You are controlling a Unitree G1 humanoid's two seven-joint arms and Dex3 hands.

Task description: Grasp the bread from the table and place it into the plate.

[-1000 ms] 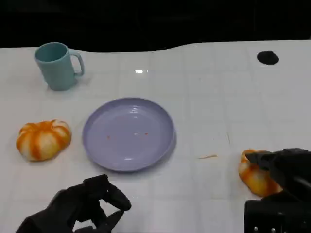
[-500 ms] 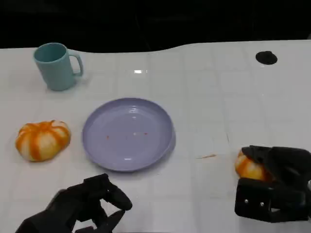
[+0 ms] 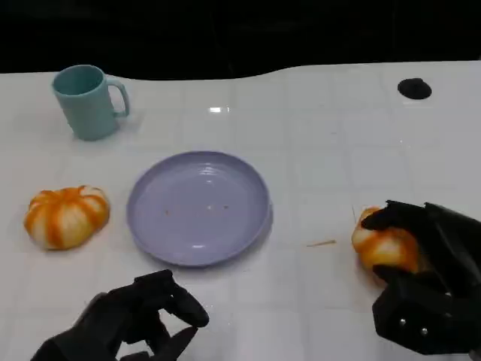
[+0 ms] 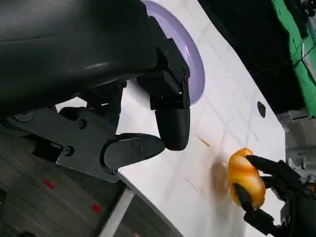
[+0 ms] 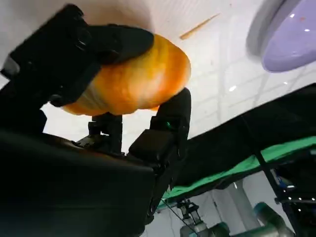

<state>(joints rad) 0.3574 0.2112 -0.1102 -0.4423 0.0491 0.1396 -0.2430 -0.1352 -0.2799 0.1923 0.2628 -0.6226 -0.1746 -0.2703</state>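
**Ana:** White tiled table [image 3: 316,150] under a black backdrop, seen from the head. What sits on it?

**Ben:** A lilac plate [image 3: 198,207] near the middle, bare. The bread [image 3: 385,247] is by the table's right edge, with the right hand [image 3: 425,282] wrapped round it, fingers clamped over its top and underside. A second orange bun [image 3: 66,216] lies near the left edge, a teal mug [image 3: 86,101] at the far left corner. The left hand [image 3: 128,320] hovers at the near edge, fingers loosely curled, holding nothing.

**Ana:** And the left wrist view?

**Ben:** Its own fingers [image 4: 170,123] hang closed over the plate's [image 4: 192,74] rim; beyond, the bread [image 4: 243,177] appears clear of the table, pinched in the other hand [image 4: 276,197].

**Ana:** The right wrist view?

**Ben:** The bread [image 5: 131,81] close up, black fingers [image 5: 113,44] across one side, another under it.

**Ana:** How will it handle?

**Ben:** I'd judge it light and soft, with a glossy crust that may slip. A grip across its broad middle, as now, looks sound; squeezing harder could dent it.
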